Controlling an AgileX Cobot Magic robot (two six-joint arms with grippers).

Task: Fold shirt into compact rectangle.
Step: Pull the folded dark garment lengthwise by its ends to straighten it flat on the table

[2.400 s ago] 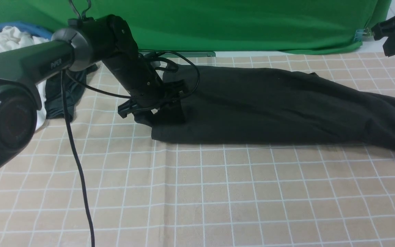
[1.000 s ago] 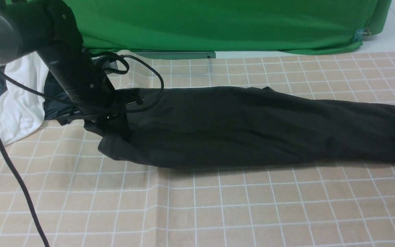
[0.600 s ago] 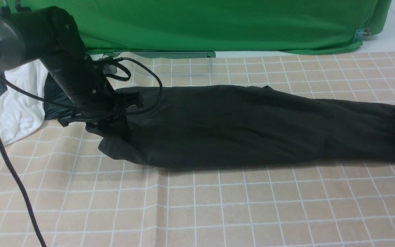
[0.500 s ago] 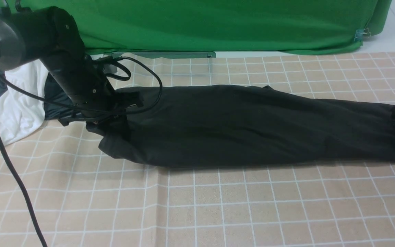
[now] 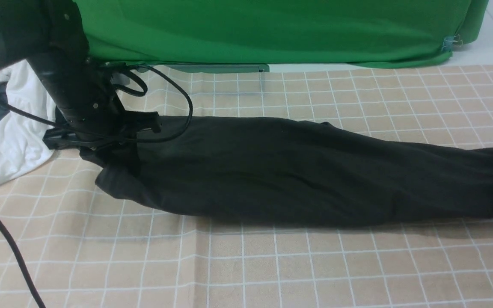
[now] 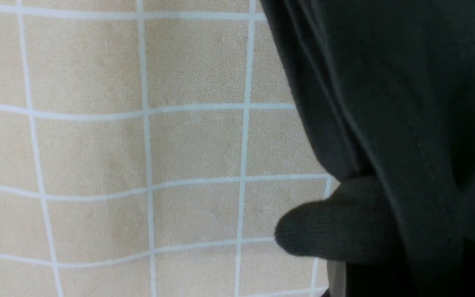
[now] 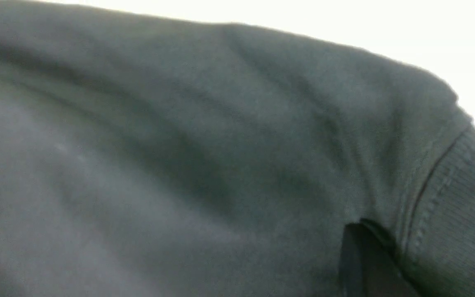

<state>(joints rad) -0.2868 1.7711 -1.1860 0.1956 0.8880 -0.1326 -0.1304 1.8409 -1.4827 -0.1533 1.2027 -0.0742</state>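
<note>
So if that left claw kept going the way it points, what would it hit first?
The shirt: the left gripper points down and is clamped on its bunched end. Just below lies the checked tablecloth, though depth is hard to judge.

A robot lab or recording set, by the look of it; a green backdrop (image 5: 272, 30) hangs along the far side, pinned at one corner by a clip (image 5: 449, 42); a beige grid cloth (image 5: 272, 265) lies flat under everything, its white lines also plain in the left wrist view; a black robot arm (image 5: 71, 90) trailing a loose cable (image 5: 9, 244) reaches over it; a black shirt (image 5: 293, 171) lies stretched across the cloth; spare clothes (image 5: 11, 141) sit heaped at the left edge.
</note>
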